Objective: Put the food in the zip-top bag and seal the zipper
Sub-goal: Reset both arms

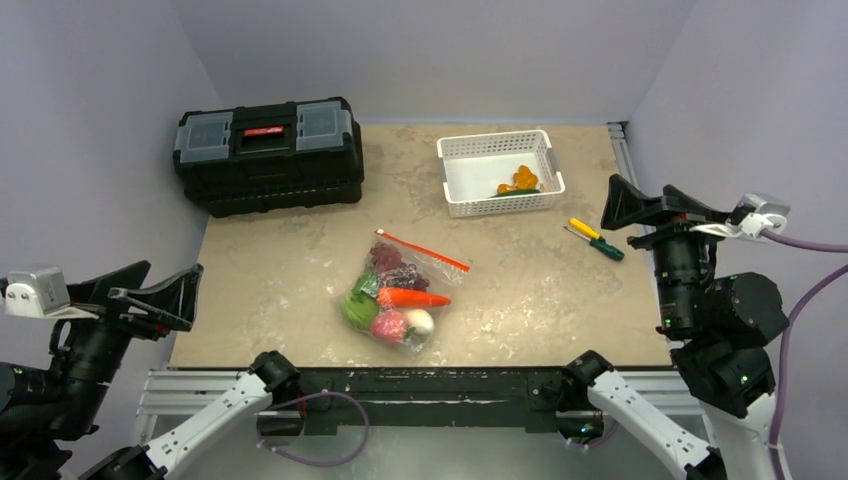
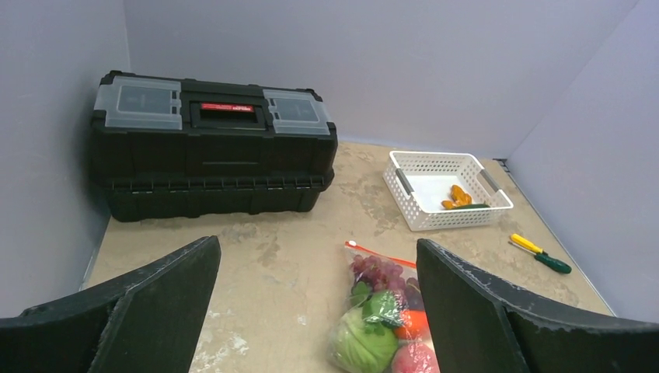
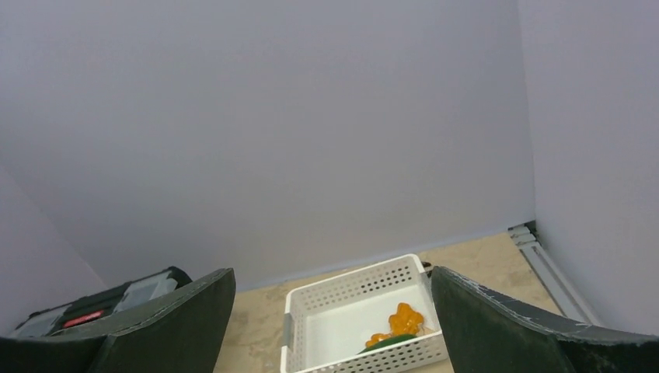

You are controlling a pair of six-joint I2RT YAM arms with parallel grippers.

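Item: zip-top bag [image 1: 405, 295] lying filled on surface [image 1: 280, 270] | handling: likely feeling light, limp, slippery (food [image 1: 400, 300] probably shifting inside) | hold: pinching beside zipper [image 1: 425, 250] | left gripper [image 1: 175, 268] and right gripper [image 1: 612, 205]: jaws standing spread, empty

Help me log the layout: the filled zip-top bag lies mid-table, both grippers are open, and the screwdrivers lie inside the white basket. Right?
No: the top external view shows the screwdrivers on the table, right of the white basket, not inside it. The zip-top bag, left gripper and right gripper are as stated.
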